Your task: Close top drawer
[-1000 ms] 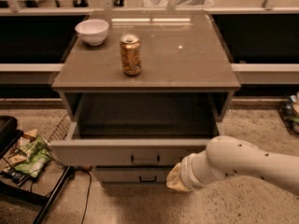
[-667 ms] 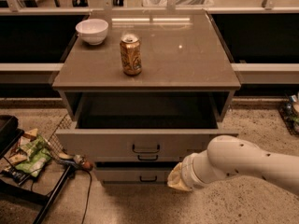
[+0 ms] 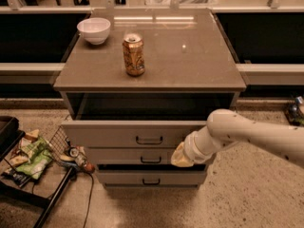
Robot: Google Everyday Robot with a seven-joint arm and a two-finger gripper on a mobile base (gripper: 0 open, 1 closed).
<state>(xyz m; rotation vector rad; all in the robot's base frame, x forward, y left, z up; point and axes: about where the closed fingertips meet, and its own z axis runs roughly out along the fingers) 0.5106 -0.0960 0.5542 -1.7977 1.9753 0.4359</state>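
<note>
Jaws: can't tell whether spread or pressed together. The gripper (image 3: pixel 182 156) sits low at the right end of the drawer stack, its yellowish tip against the lower part of the middle drawer's front.

Left to right:
- Floor, far left: black rack (image 3: pixel 9 127) with snack bags (image 3: pixel 29 156) lying beside it, and a black cable (image 3: pixel 89 198) running across the floor towards the cabinet.
- Bench (image 3: pixel 190 65): white bowl (image 3: pixel 93 30) at the back left corner, upright. Drink can (image 3: pixel 134 55) stands upright just right of it and nearer the front, apart from the bowl.
- Top drawer (image 3: pixel 109 133): directly under the bench top, pulled part way out, dark cavity showing above its front. Black loop handle (image 3: pixel 149 140) at centre of the front.
- Middle drawer (image 3: pixel 118 156) and bottom drawer (image 3: pixel 123 177) below it, slimmer fronts, same handles.
- White arm (image 3: pixel 251 134) comes in from the right edge, angling down and left to the gripper. It covers the right end of the top drawer front.
</note>
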